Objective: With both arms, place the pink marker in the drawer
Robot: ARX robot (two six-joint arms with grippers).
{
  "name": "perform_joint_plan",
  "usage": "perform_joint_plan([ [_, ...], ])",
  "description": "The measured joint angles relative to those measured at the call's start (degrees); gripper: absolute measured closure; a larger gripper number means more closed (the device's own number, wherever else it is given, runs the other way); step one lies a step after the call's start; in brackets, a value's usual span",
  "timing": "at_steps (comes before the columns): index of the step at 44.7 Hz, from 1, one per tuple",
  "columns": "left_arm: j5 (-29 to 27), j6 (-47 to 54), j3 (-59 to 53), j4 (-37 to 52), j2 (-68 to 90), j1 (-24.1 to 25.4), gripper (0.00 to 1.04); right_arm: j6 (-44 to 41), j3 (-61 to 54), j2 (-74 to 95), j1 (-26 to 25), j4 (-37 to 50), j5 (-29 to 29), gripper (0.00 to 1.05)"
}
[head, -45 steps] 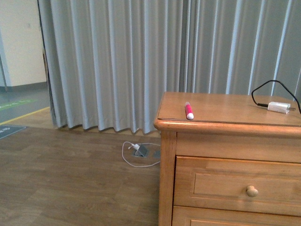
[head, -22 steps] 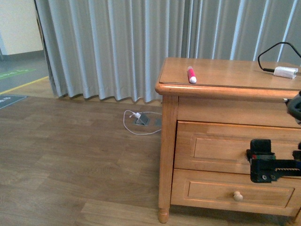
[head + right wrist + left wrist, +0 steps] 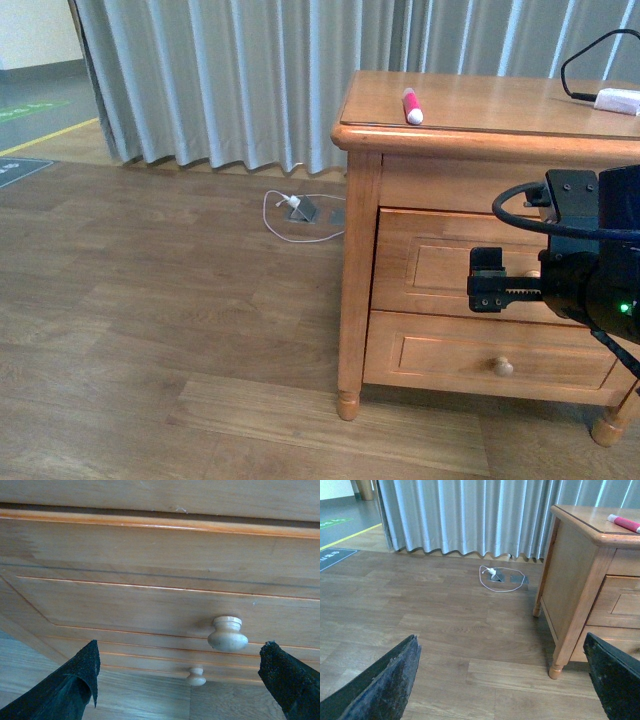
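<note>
The pink marker (image 3: 411, 106) lies on the wooden cabinet's top near its left front corner, and its end also shows in the left wrist view (image 3: 623, 523). My right gripper (image 3: 486, 282) is open in front of the drawer (image 3: 430, 262), hiding its knob in the front view. In the right wrist view the drawer's round knob (image 3: 227, 633) sits just ahead between the spread fingers (image 3: 75, 682), untouched. My left gripper (image 3: 502, 680) is open over the floor, left of the cabinet, with nothing between its fingers.
The shallower drawer (image 3: 450, 355) with its small knob (image 3: 503, 366) lies below. A white charger plug (image 3: 618, 100) with black cable rests on the cabinet top at the right. A white cable (image 3: 300, 215) loops on the floor by grey curtains (image 3: 230, 80). A cabinet leg (image 3: 347, 405) stands near.
The front view has tilted down, showing both drawers and the legs. My right arm has come into view and moved left, now before the upper drawer's knob.
</note>
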Motion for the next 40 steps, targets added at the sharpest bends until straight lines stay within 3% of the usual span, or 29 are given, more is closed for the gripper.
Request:
perform_joint_plan([
  [40,0.00,0.00,0.00,0.00,0.00,0.00,0.06,-2.56,7.30,7.65,-2.78,0.35,0.87,0.08],
])
